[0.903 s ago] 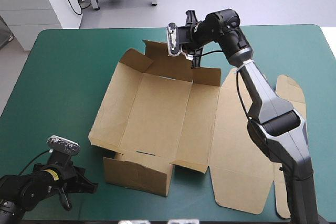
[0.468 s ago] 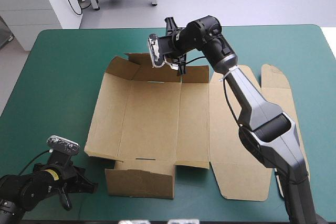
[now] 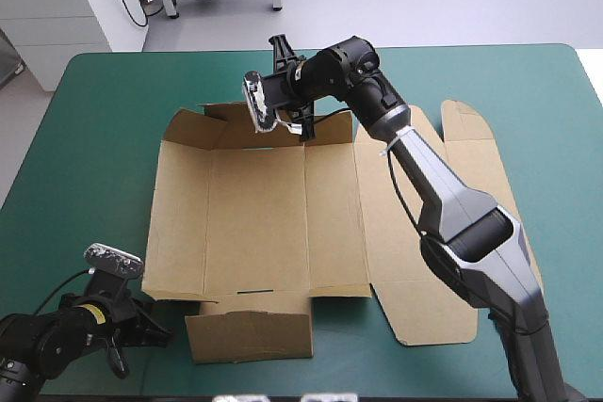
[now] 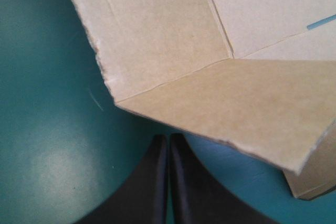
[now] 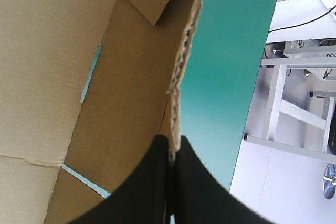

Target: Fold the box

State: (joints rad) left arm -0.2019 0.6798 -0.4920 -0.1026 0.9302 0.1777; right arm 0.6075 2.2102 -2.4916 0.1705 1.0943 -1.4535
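**Far wall pinched**

The teal-green table cover (image 3: 94,138) carries the cut brown board box (image 3: 254,218) at its middle, spread open. The right gripper (image 5: 171,141) pinches the box's raised far wall. The left gripper (image 4: 168,140), fingers pressed together on nothing, sits just beside the near-left corner.

Bright, even overhead light is being cast; pale glare is being thrown on the teal-green cover (image 4: 50,166) (left wrist view), faint shadow under the box (image 3: 254,214).

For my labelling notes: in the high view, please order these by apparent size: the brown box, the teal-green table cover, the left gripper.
Largest: teal-green cover.
Then: box.
Smallest: left gripper, although it sits nearest the camera.
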